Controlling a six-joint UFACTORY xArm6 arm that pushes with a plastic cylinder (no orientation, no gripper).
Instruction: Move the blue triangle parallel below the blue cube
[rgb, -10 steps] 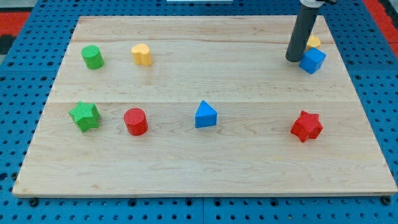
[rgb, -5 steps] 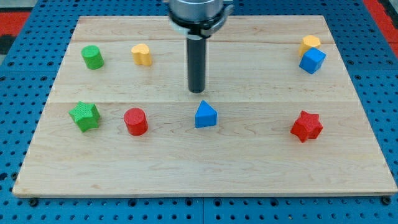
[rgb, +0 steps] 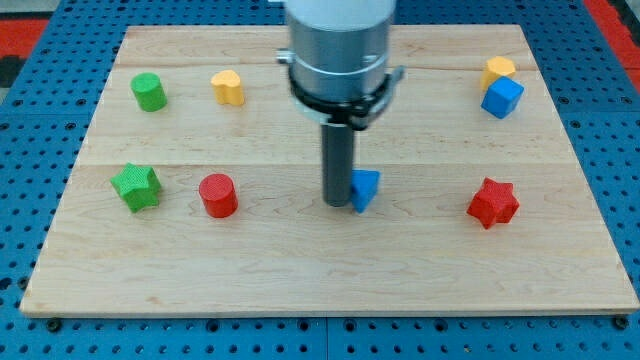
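Note:
The blue triangle (rgb: 366, 188) lies near the middle of the wooden board, partly hidden behind my rod. My tip (rgb: 337, 204) rests against the triangle's left side. The blue cube (rgb: 501, 97) sits at the view's top right, with a yellow block (rgb: 497, 70) touching it just above. The triangle is far to the left of the cube and lower on the board.
A red star (rgb: 492, 203) lies at the right, below the blue cube. A red cylinder (rgb: 217, 195) and a green star (rgb: 136, 186) lie at the left. A green cylinder (rgb: 148, 91) and a yellow block (rgb: 228, 87) sit at the top left.
My tip came from beside the blue cube across to the middle, then down to the triangle's left side. The triangle has shifted to the right.

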